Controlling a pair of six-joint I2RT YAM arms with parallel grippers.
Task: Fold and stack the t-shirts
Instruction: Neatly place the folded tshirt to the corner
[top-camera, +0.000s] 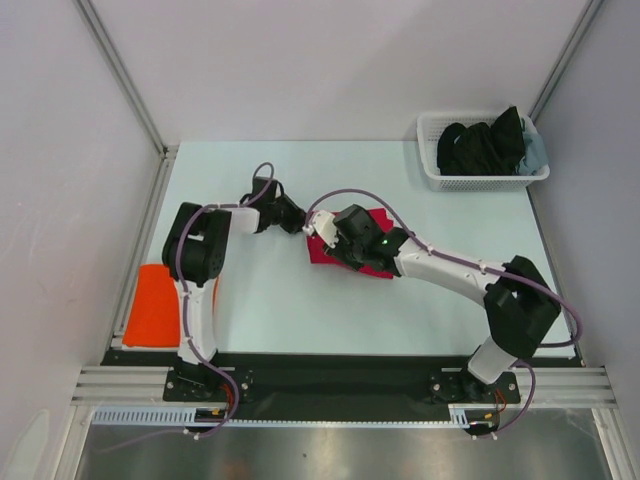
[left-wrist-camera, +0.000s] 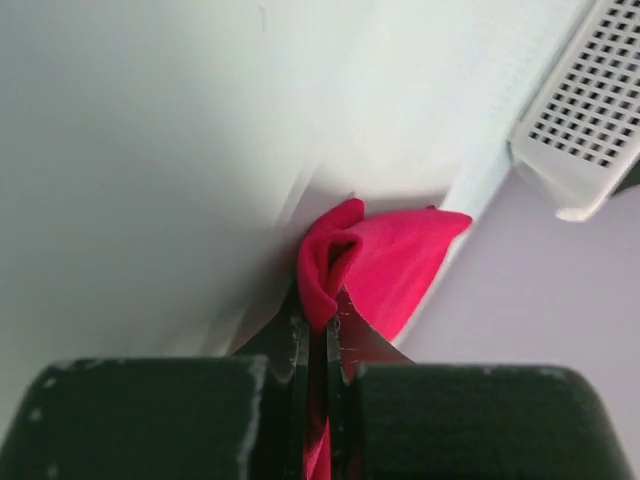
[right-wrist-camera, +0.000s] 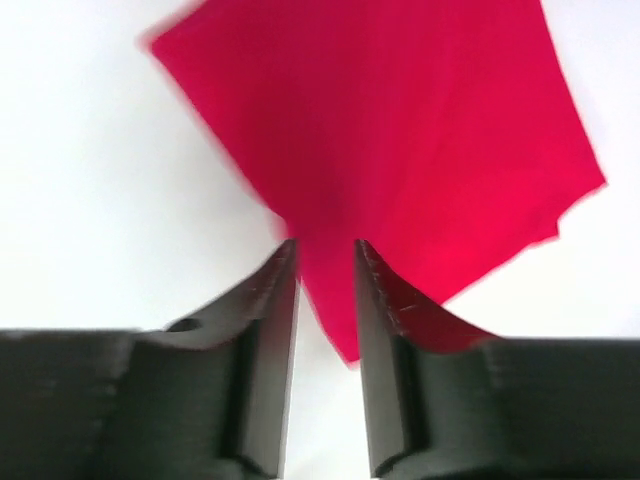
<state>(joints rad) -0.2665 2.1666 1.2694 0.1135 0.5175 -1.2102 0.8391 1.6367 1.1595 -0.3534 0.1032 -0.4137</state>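
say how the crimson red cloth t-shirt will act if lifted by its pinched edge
Probably floppy: the crimson red cloth t-shirt buckles into a fold at the shut left tool. Likely to drape and drag, since most of it lies flat on the table.

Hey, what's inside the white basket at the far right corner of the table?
The white basket holds a heap of black cloth, with a bit of grey-blue cloth at its right end. Anything beneath that heap is covered.
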